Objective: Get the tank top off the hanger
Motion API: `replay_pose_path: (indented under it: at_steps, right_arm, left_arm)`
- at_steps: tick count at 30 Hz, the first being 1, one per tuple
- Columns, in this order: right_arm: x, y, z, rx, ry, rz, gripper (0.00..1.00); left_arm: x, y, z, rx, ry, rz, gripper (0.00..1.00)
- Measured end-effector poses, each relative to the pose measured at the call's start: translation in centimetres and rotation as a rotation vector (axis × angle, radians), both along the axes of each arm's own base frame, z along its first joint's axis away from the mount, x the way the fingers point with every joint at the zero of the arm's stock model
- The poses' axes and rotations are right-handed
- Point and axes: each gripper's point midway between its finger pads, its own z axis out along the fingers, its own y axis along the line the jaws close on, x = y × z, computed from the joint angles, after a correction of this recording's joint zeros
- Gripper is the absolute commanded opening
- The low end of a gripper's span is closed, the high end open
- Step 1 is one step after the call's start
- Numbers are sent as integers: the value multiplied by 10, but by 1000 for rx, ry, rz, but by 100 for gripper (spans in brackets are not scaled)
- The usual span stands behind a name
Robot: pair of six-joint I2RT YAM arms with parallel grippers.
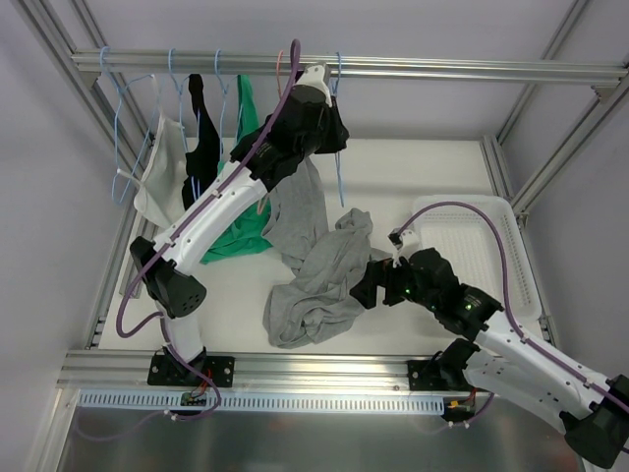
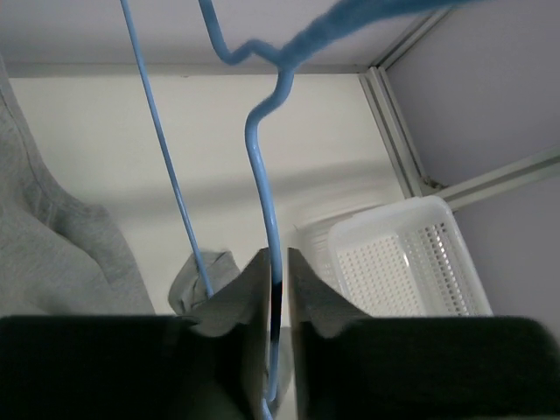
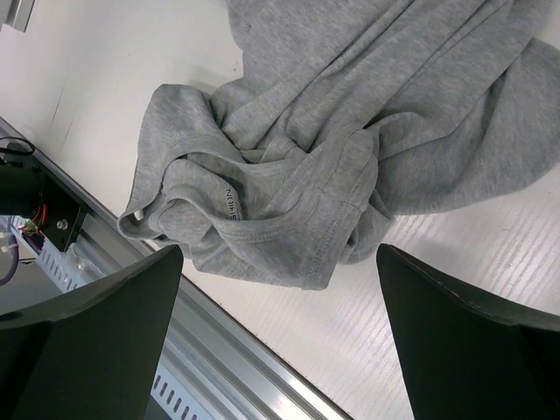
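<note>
The grey tank top [image 1: 316, 265] lies crumpled on the white table, one end reaching up under my left arm. My left gripper [image 1: 332, 126] is raised by the rail, its jaws closed to a narrow slit on the bare blue hanger [image 1: 340, 182]. In the left wrist view the hanger's wire [image 2: 262, 175] runs down between the fingertips of the left gripper [image 2: 278, 258], with grey cloth [image 2: 52, 236] off to the left. My right gripper [image 1: 369, 285] stands wide open low over the tank top's right edge. The right wrist view shows its neckline [image 3: 262, 210] beyond the right gripper [image 3: 280, 324], nothing between the fingers.
A white [image 1: 162, 172], a black [image 1: 204, 138] and a green garment [image 1: 241, 211] hang on blue hangers from the metal rail [image 1: 442, 69] at the back left. A white perforated basket [image 1: 472, 246] stands at the right. Aluminium frame bars border the table.
</note>
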Motion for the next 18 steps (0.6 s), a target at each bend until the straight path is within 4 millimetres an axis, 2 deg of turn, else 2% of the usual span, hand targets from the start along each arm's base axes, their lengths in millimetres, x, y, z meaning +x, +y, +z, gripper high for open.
replay_pose_path:
  at_steps: [1,4,5,7,8,9,13,18]
  right_arm:
    - [-1,1,-1,1,3,11,100]
    - [-2,7,-7,-11,17,43,99]
    - [-2,9,-11,-21,23,54,99]
    - [-3,13,-24,-63,49,75,100]
    - [-4,15,-31,-90,63,87,100]
    - [-5,17,-38,-118,72,101,99]
    - [-5,28,-55,-227,80,141,99]
    - [11,42,-67,-357,42,125,99]
  left_arm:
    - [-2,0,-1,-1,5,-6,41]
    - [-11,6,-10,4,37,-16,59]
    - [-15,10,-12,13,43,-20,69]
    - [-26,16,-14,24,51,-35,78]
    - [-32,20,-13,27,52,-40,93]
    - [-38,26,-10,29,44,-46,99]
    - [-71,54,5,17,16,-55,99]
    - [-123,99,28,-36,-60,-64,99]
